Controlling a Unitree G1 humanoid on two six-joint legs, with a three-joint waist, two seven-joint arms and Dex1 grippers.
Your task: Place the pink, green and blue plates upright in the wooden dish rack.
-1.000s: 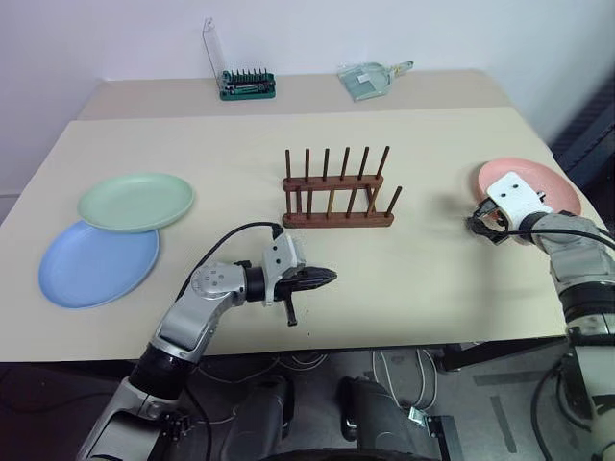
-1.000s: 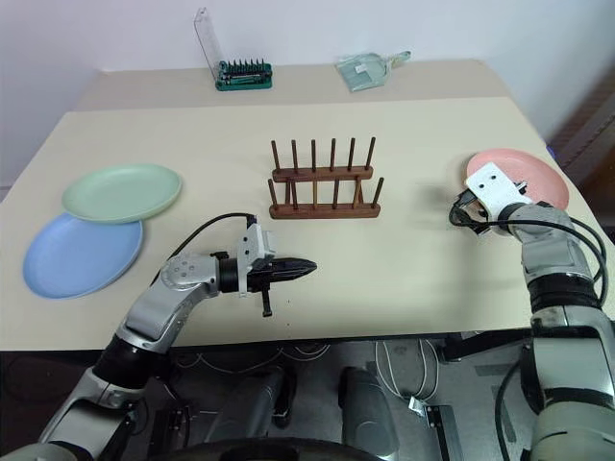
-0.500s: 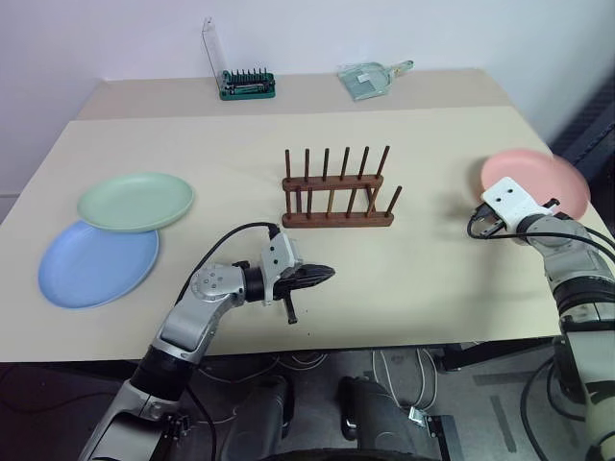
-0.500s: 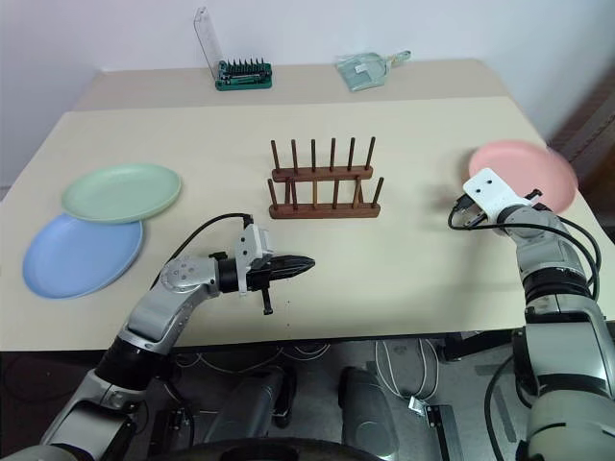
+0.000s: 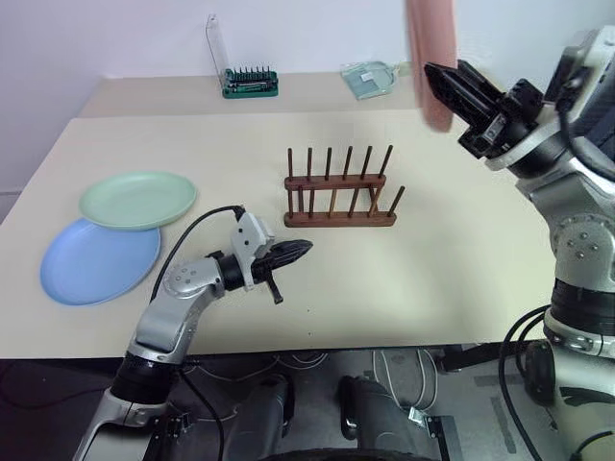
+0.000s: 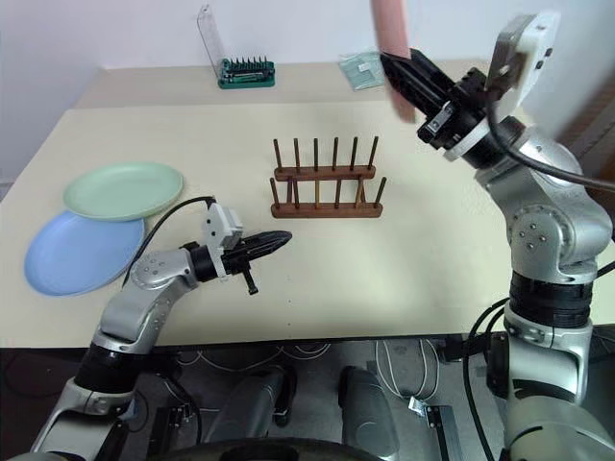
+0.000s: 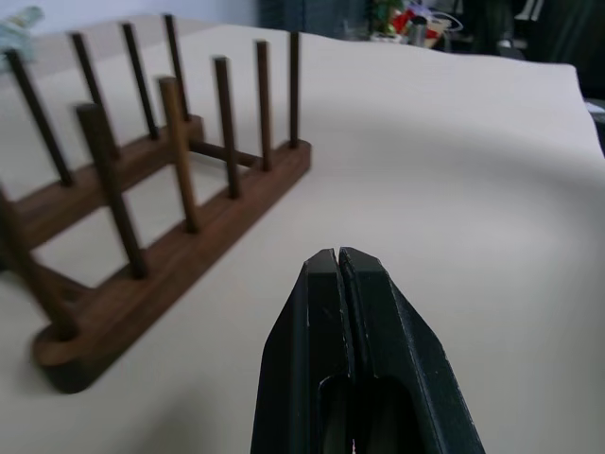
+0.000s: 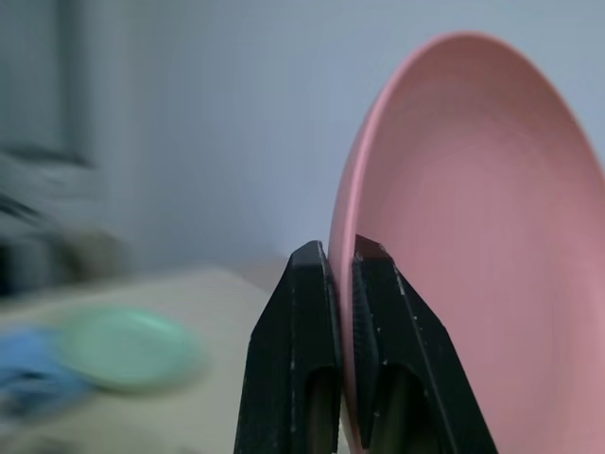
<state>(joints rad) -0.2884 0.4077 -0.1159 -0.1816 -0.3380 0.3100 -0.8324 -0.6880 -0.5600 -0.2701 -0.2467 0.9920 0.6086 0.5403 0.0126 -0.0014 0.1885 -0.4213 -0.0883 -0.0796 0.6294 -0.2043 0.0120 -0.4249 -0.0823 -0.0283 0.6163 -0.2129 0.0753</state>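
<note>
Pink plate (image 5: 428, 58) is hanging on edge at the top of the frame, right of center, pinched at its rim by the right gripper (image 5: 444, 84), whose two fingers are closing on the rim from either side. Below it and a little to the left, the wooden rack (image 5: 339, 197) is standing bare at the middle of the table (image 5: 461, 279). At the left edge, the green plate (image 5: 137, 200) is lying flat and overlapping the blue plate (image 5: 99, 260). The left gripper (image 5: 293, 251) is hovering low just left of the rack with its fingers pressed together on nothing.

Judging by this, the first plate is being carried toward the rack. The next move is calling for the plate to be brought over a gap between two peg pairs, kept on edge across the rails, then lowered before letting go.
</note>
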